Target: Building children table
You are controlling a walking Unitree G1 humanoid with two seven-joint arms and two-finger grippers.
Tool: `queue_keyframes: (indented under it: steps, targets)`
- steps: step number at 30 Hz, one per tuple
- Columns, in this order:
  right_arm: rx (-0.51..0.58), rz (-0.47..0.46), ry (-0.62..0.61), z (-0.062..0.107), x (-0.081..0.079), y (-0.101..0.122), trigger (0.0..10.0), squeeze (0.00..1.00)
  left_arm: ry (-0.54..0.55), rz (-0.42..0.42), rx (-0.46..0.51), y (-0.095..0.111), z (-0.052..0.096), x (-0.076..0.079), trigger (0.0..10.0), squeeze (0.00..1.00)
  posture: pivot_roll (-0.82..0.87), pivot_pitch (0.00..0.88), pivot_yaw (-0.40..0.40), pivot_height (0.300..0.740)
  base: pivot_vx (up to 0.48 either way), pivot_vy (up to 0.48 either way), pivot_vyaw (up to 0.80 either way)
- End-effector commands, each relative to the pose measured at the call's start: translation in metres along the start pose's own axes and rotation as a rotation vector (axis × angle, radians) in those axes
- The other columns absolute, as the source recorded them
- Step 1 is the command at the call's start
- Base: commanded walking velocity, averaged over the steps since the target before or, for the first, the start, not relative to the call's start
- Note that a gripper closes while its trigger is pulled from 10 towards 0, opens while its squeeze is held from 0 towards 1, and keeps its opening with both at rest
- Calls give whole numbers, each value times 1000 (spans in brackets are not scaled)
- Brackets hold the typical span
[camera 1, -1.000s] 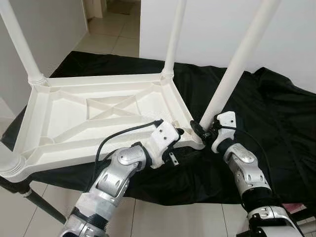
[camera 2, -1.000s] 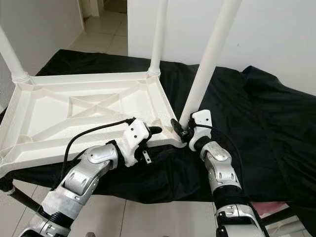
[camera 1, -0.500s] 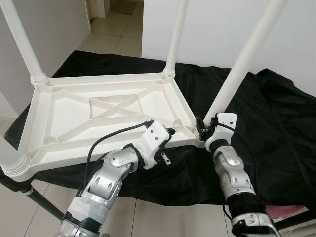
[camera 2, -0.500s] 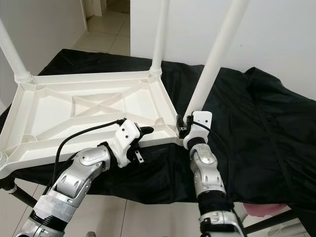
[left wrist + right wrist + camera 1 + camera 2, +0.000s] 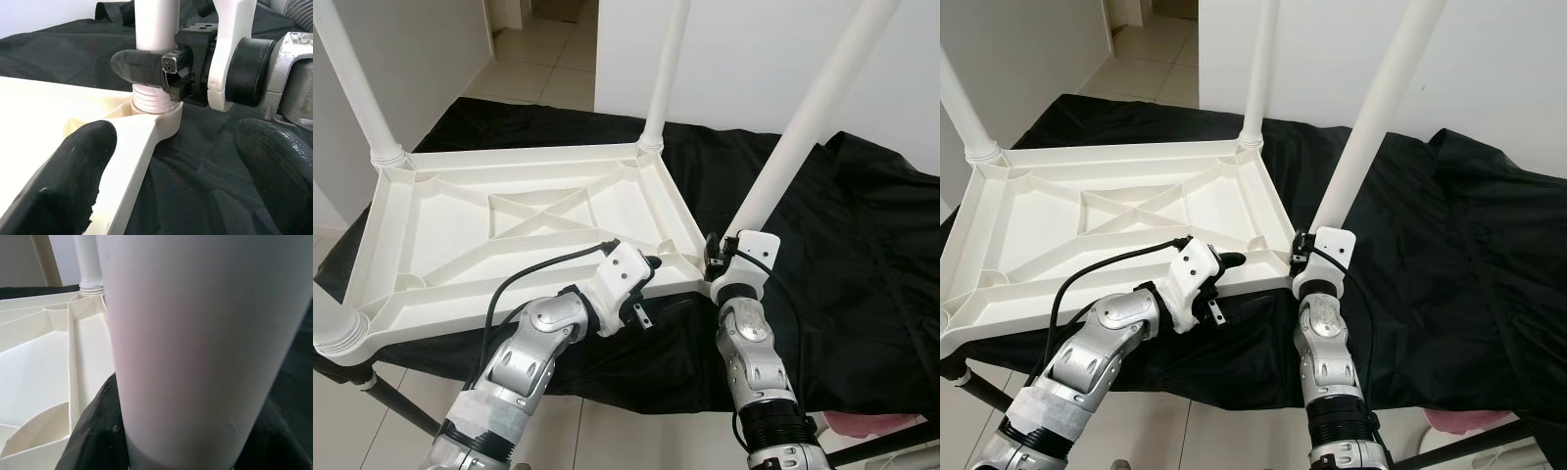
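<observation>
The white plastic table (image 5: 460,245) lies upside down on a black cloth, with its legs pointing up. The near-right leg (image 5: 803,127) leans to the right, and its threaded end (image 5: 151,100) sits in the corner socket (image 5: 166,117). My right gripper (image 5: 713,250) is shut on this leg just above the socket, one black finger (image 5: 139,67) wrapped across it. My left gripper (image 5: 171,181) is open at the table's near rim beside that corner. One of its fingers (image 5: 73,166) is over the rim and the other (image 5: 279,166) hangs outside, over the cloth.
Three other legs stand at the far left (image 5: 357,88), the far right (image 5: 664,73) and the near-left corner (image 5: 333,328). The black cloth (image 5: 862,245) spreads to the right. A black stand leg (image 5: 396,411) slants to the tiled floor. A white wall rises behind.
My right forearm has swung left and now stands more upright under the leg's base, the wrist turned around the leg. The left gripper has drawn back slightly along the rim.
</observation>
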State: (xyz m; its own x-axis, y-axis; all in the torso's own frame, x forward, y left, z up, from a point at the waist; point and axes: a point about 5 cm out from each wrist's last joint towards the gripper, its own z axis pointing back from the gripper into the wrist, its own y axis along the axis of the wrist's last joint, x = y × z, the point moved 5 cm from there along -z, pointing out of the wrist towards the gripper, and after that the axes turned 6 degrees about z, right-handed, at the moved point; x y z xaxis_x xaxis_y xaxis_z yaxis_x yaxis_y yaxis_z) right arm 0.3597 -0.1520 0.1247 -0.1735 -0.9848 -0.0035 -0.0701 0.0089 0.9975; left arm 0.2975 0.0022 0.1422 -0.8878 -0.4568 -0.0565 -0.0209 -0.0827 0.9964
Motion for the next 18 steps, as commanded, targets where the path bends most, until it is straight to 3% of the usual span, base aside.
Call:
queue_keyframes:
  steps: [1, 2, 3, 4, 16, 17, 18]
  targets:
    - [-86, 3, -24, 5, 9, -22, 10000, 0, 20, -10, -11, -2, -2, -1, 10000, 0, 21, 0, -74, 740, 0, 0, 0]
    - [-77, 9, -25, 4, 9, -20, 10000, 412, 20, -11, -11, -2, -2, -1, 10000, 0, 21, 0, -74, 740, 0, 0, 0]
    - [-77, 9, -25, 4, 9, -20, 10000, 412, 20, -11, -11, -2, -2, -1, 10000, 0, 21, 0, -74, 740, 0, 0, 0]
    - [-72, 8, -20, 3, 9, -19, 10000, 1000, 19, -12, -10, -3, -2, 0, 10000, 0, 21, 0, -74, 740, 0, 0, 0]
    - [30, 13, 129, 5, 11, -3, 10000, 1000, 21, -32, -20, -4, -1, 0, 10000, 0, 27, 0, -83, 740, 0, 0, 0]
    - [40, 1, 161, 4, 13, 0, 10000, 871, 22, -35, -21, -4, -2, -1, 10000, 0, 26, 0, -83, 740, 0, 0, 0]
    - [47, 5, 175, 3, 14, 1, 10000, 353, 22, -36, -20, -4, -2, -1, 10000, 0, 24, 0, -82, 740, 0, 0, 0]
